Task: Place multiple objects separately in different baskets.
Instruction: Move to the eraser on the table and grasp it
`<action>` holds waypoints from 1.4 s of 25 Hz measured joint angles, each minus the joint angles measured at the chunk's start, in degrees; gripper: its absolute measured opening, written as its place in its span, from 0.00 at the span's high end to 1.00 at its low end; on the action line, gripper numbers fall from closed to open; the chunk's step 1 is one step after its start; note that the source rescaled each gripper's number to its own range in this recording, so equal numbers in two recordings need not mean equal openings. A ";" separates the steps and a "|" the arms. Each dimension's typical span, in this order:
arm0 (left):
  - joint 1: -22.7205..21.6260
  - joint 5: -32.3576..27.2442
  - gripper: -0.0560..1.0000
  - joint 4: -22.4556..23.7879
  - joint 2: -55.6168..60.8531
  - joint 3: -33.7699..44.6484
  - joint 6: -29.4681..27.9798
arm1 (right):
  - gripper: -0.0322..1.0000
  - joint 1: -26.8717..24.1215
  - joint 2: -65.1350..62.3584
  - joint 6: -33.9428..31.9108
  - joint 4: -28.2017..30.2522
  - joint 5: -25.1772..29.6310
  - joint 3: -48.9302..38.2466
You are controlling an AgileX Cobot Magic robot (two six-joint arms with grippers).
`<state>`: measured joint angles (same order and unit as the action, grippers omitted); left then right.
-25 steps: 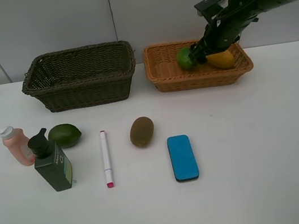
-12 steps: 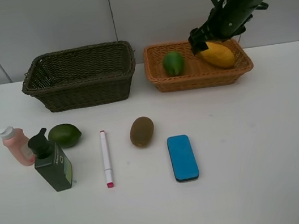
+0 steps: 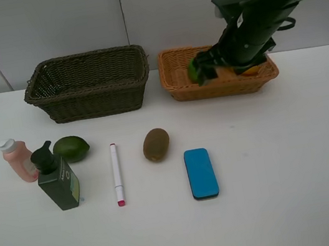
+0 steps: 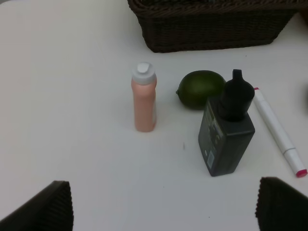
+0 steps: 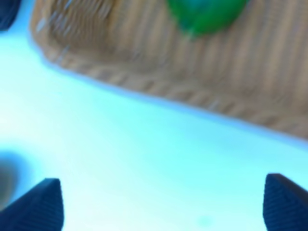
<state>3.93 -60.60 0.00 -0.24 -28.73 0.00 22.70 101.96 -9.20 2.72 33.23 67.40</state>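
The light orange-tan basket [image 3: 177,83] holds a green round fruit [image 3: 192,71] and the yellow mango [image 3: 249,71], both mostly hidden behind my right arm. My right gripper [image 3: 222,69] hangs open and empty over that basket's front part; the blurred right wrist view shows the wicker [image 5: 144,53], the fruit [image 5: 207,12] and the wide-apart gripper [image 5: 161,207]. On the table lie the kiwi [image 3: 155,144], blue eraser [image 3: 201,172], white marker [image 3: 117,173], second green fruit [image 3: 71,149], pink bottle [image 3: 18,161] and pump bottle [image 3: 57,178]. My left gripper [image 4: 163,207] is open, short of the bottles [image 4: 144,103].
The deep dark basket [image 3: 89,85] stands at the back left with nothing visible inside. The left wrist view shows the pump bottle [image 4: 226,134] standing between the green fruit [image 4: 199,89] and the marker [image 4: 279,132], with the dark basket [image 4: 211,24] behind them.
My right gripper rose out of the light basket, leaving the green fruit and mango inside, then swung forward and left over its front. The table objects have not moved.
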 joint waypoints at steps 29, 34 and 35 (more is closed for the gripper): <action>0.00 0.00 0.00 0.00 0.00 0.00 0.00 | 0.00 19.06 8.12 -31.16 5.50 3.35 -6.24; 0.00 0.00 0.00 0.00 0.00 0.00 0.00 | 0.00 19.06 9.75 -31.41 4.85 3.15 -6.30; 0.00 0.00 0.00 0.00 0.00 0.00 0.00 | 0.00 19.06 9.97 -31.41 4.85 3.15 -6.30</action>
<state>3.93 -60.60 0.00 -0.24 -28.73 0.00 41.75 111.93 -40.62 7.57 36.38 61.10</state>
